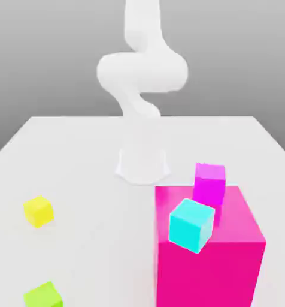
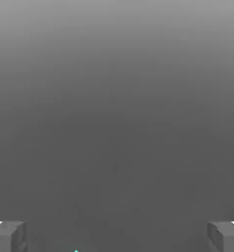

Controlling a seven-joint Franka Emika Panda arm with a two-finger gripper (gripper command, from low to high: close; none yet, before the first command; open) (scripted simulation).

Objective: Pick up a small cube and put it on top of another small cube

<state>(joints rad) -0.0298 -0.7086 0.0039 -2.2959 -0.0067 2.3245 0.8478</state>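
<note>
"The small lime-green cube (image 1: 44, 296), where is it?" asks the first.

"Lower left of the exterior view's frame, on the pale tabletop (image 1: 97, 252), which carries the lot," says the second.

"And the white arm (image 1: 142, 72)?"

"Upper middle, folded high, presumably to have room before reaching down. In the hand view the jaws (image 2: 117, 237) stand wide with nothing gripped, which suits a pick still to be made."

"Why does the big pink block (image 1: 208, 273) matter?"

"It fills the lower right, and its bulk could crowd a low sweep. The cyan cube (image 1: 190, 226) overlaps its front edge in the picture; whether it rests there cannot be told. The magenta cube (image 1: 209, 183) appears to stand on the block's top, farther back."

"The yellow cube (image 1: 39, 211)?"

"Left of the frame, alone, well apart from the block, so probably an easy base for stacking, if it is the one meant."

"And the green one's look?"

"Plain, matte, bright lime, turned cornerwise, its lower part cut off by the frame's bottom edge."
</note>
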